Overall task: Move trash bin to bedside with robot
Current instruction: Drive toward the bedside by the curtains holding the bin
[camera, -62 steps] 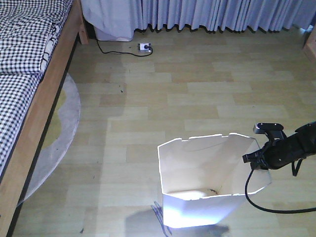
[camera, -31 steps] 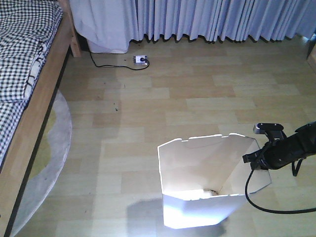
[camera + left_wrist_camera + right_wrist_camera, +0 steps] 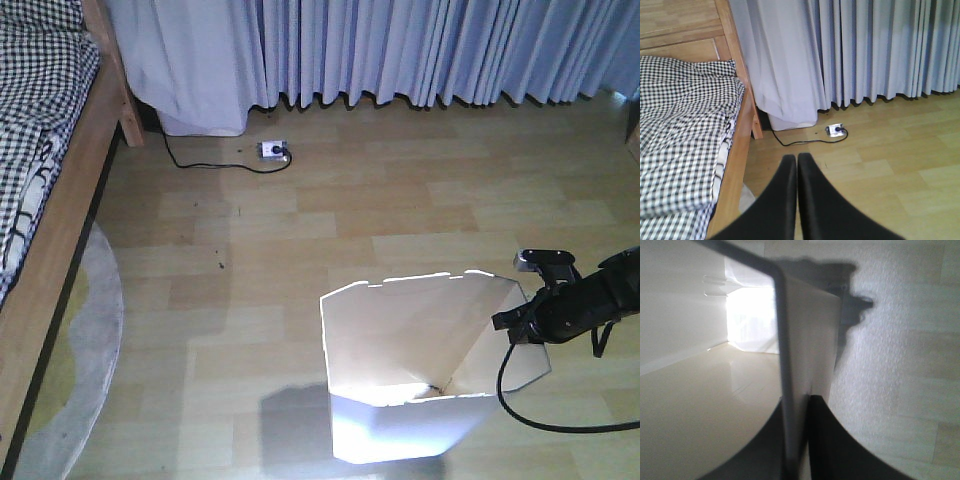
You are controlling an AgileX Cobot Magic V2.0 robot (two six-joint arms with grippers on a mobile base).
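Bin (image 3: 395,335) lower centre, right gripper (image 3: 503,322) pinching its right rim; left gripper (image 3: 797,175) pressed together, empty. Bed (image 3: 55,240) at left edge, well apart: drag slowly, grip firm, thin wall may flex.

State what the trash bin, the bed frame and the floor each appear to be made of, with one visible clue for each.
Trash bin: probably thin white plastic; light glows through its flat, angular walls.
Bed frame: seemingly wood, light brown and matt, with square-cut rail and post.
Floor: wood or wood-look laminate with a slight sheen; plank seams show.
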